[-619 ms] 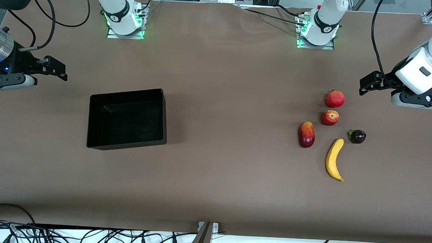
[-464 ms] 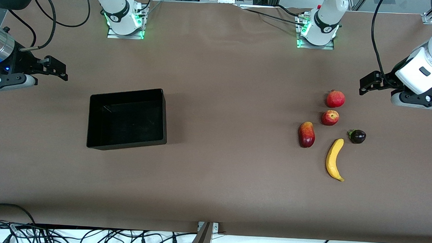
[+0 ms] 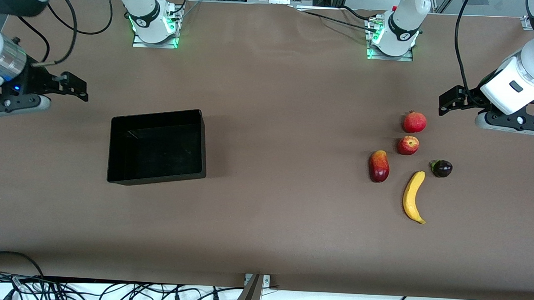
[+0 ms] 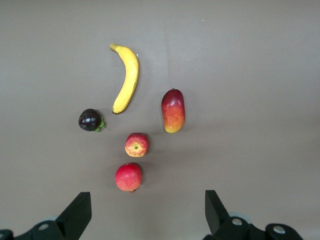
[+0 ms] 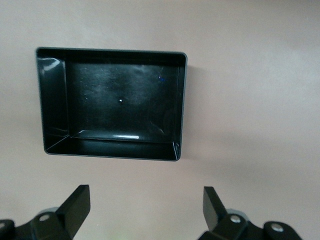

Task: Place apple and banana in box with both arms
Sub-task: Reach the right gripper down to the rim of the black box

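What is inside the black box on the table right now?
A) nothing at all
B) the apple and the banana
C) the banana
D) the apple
A: the box shows only its bare glossy floor in the front and right wrist views, while the apple and the banana lie on the table toward the left arm's end.

The banana (image 3: 413, 197) lies nearer the front camera than the apple (image 3: 408, 145).
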Controlling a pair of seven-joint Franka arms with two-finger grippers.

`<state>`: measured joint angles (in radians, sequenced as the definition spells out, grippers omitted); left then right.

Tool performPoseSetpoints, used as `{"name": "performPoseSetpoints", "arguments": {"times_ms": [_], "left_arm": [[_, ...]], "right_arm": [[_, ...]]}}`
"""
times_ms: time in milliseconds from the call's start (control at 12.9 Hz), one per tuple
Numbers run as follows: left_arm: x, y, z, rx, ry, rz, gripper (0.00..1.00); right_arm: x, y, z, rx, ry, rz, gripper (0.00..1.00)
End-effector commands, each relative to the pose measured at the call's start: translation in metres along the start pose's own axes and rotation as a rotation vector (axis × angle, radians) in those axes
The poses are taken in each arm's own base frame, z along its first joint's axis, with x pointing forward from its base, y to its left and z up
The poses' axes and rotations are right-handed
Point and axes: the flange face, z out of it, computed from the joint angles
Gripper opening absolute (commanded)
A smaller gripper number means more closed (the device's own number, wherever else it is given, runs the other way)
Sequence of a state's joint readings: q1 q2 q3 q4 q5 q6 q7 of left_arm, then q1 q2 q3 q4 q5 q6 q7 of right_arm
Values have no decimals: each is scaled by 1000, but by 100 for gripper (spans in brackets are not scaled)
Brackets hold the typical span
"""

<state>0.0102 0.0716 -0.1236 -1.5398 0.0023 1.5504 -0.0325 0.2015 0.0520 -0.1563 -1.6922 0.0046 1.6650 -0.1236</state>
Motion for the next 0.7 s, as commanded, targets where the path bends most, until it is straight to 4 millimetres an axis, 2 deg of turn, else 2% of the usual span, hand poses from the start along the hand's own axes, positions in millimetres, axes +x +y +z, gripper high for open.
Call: {"name": "performPoseSetpoints", "arguments": {"times_ms": [0, 155, 309, 387, 541, 619], "left_arm": [[-2, -1, -7, 13, -1, 0, 100], [-2, -1, -7, 15, -3, 3, 100], [-2, -1, -7, 15, -3, 1, 100], [-2, -1, -7, 15, -3, 3, 100], [-2, -5, -6, 15, -4, 1, 100], [-3, -4, -6, 15, -6, 1, 100]], "right_arm": [[16, 3, 78, -28, -14, 39, 100], [26, 11, 163, -38, 6, 52, 100], [29, 23, 237, -48, 38, 72, 100], [27, 27, 264, -53, 43, 77, 100], [21, 45, 300, -61, 50, 90, 100], [20, 48, 316, -62, 41, 91, 91]]}}
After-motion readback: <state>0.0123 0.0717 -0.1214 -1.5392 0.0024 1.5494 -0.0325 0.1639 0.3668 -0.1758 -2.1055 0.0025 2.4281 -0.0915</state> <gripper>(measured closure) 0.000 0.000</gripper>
